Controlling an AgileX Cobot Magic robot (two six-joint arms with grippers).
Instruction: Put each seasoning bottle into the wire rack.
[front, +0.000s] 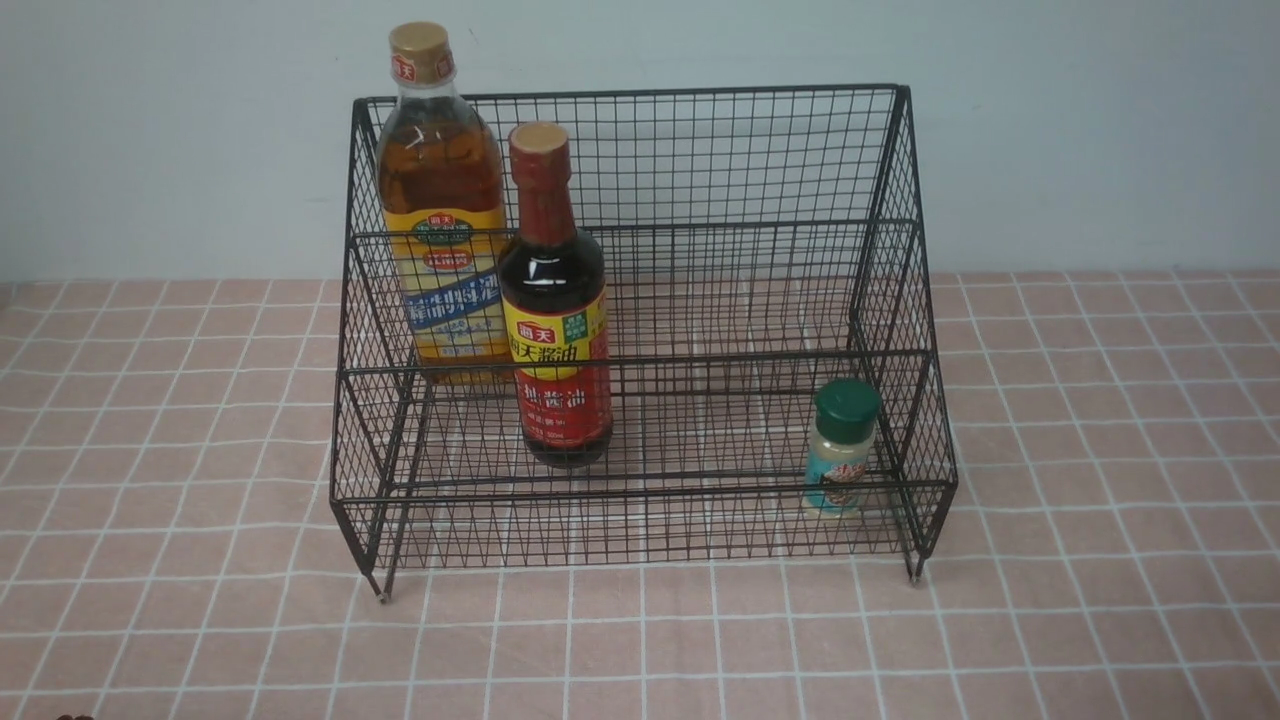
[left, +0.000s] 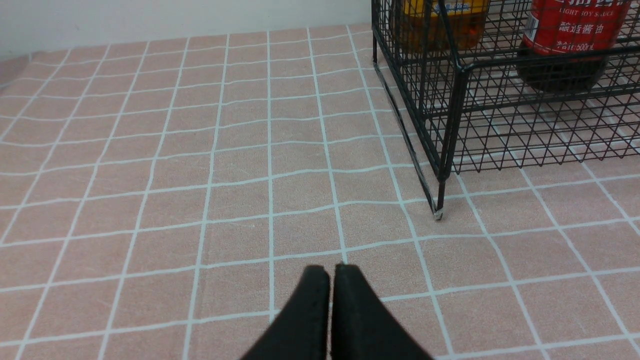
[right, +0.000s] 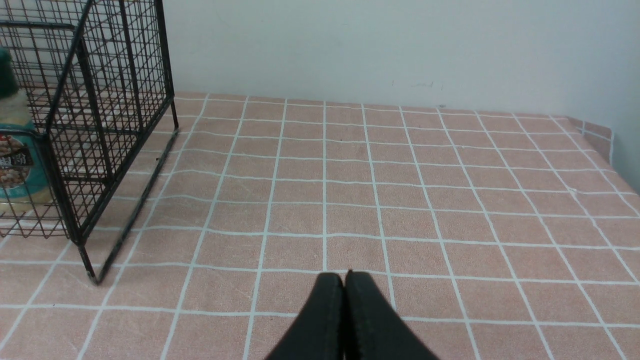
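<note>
The left gripper (left: 330, 272) hangs low over the pink checked tablecloth (front: 200, 640), jaws pressed together and empty. In the wire rack (front: 640, 230), the tall amber-liquid bottle (front: 440, 200) stands at the back on the left; just beside it, the dark soy bottle (front: 555, 300) stands further forward; the green-capped shaker (front: 842, 450) sits at the rack's right end. The right gripper (right: 345, 280) is likewise closed on nothing. All three bottles look racked, so the task appears finished; the next move calls only for keeping clear
</note>
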